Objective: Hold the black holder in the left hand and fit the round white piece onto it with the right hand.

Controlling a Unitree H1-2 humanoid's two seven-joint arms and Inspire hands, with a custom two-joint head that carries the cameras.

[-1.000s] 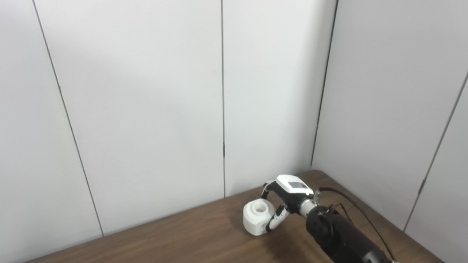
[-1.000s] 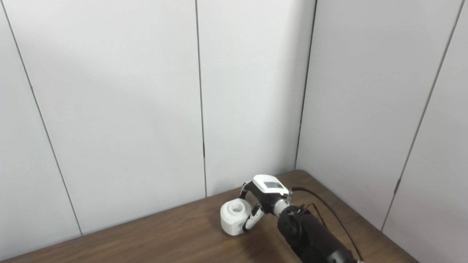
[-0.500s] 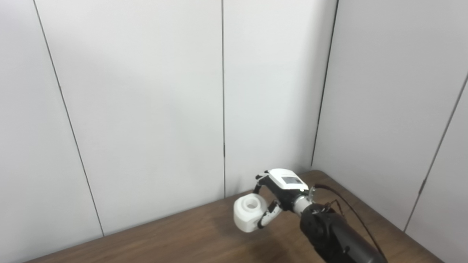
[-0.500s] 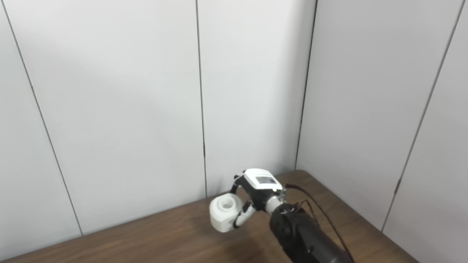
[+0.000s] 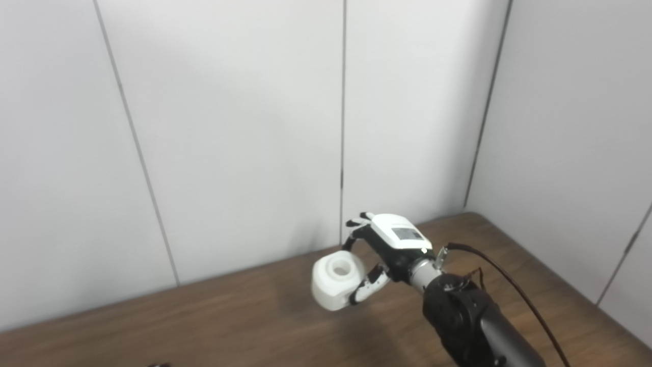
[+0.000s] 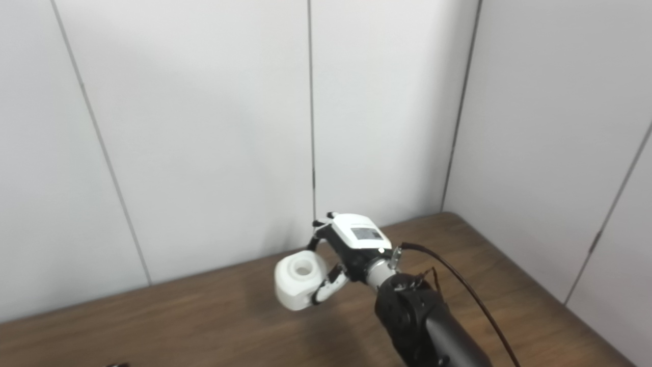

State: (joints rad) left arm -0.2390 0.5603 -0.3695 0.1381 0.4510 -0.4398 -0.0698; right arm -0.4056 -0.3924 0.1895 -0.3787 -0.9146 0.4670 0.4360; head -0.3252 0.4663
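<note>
My right hand (image 5: 388, 250) is shut on the round white piece (image 5: 334, 280), a chunky white block with a round hole in its top. It holds the piece in the air above the brown table (image 5: 254, 316), hole facing up. The same hand (image 6: 350, 245) and piece (image 6: 298, 279) show in the right eye view. A small dark tip (image 5: 159, 365) shows at the bottom edge on the left; I cannot tell what it is. The black holder and my left hand are out of view.
White wall panels stand close behind the table and along its right side, meeting in a corner (image 5: 471, 204). A black cable (image 5: 514, 300) loops from my right wrist along the forearm.
My right hand has lifted the white piece off the table and carried it left. The camera has turned left and tilted down, so the whole picture has shifted.
</note>
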